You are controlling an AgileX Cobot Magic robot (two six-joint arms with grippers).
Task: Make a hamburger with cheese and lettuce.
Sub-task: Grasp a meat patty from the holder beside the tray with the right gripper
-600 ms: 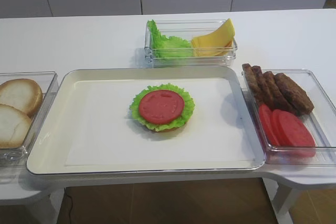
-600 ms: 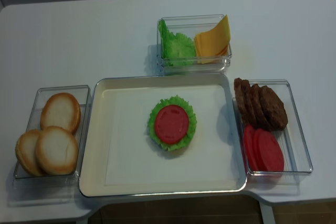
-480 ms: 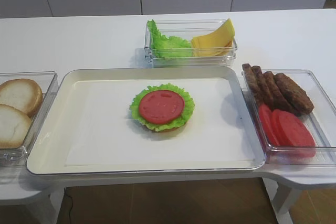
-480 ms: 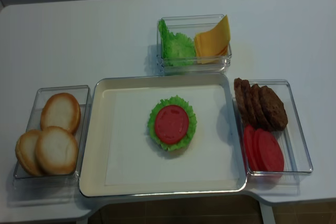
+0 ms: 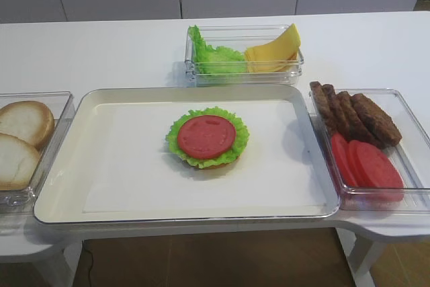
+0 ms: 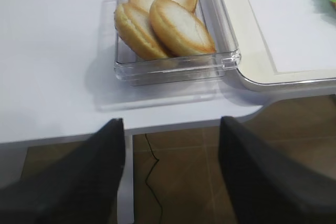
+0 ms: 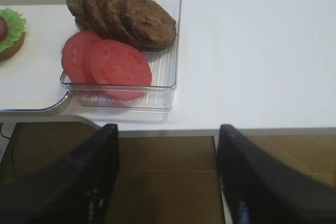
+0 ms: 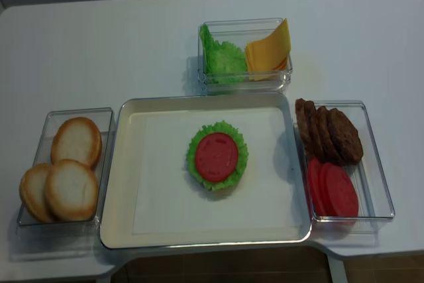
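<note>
The hamburger [image 5: 207, 138] sits in the middle of the cream tray [image 5: 101, 166]: bun base, green leaf rim, red tomato disc on top; it also shows in the realsense view [image 8: 216, 156]. Lettuce [image 5: 213, 58] and yellow cheese slices [image 5: 274, 52] lie in a clear box behind the tray, also seen from above as lettuce [image 8: 222, 57] and cheese [image 8: 269, 53]. Neither gripper appears in the high views. My right gripper [image 7: 167, 177] is open and empty just off the table's front edge. My left gripper [image 6: 172, 174] is open and empty, also off the front edge.
A clear box at the right holds brown patties [image 5: 353, 115] and tomato slices [image 5: 366, 162]; it also shows in the right wrist view [image 7: 126, 22]. A clear box at the left holds pale bun halves [image 8: 66, 170], seen too in the left wrist view [image 6: 163, 22].
</note>
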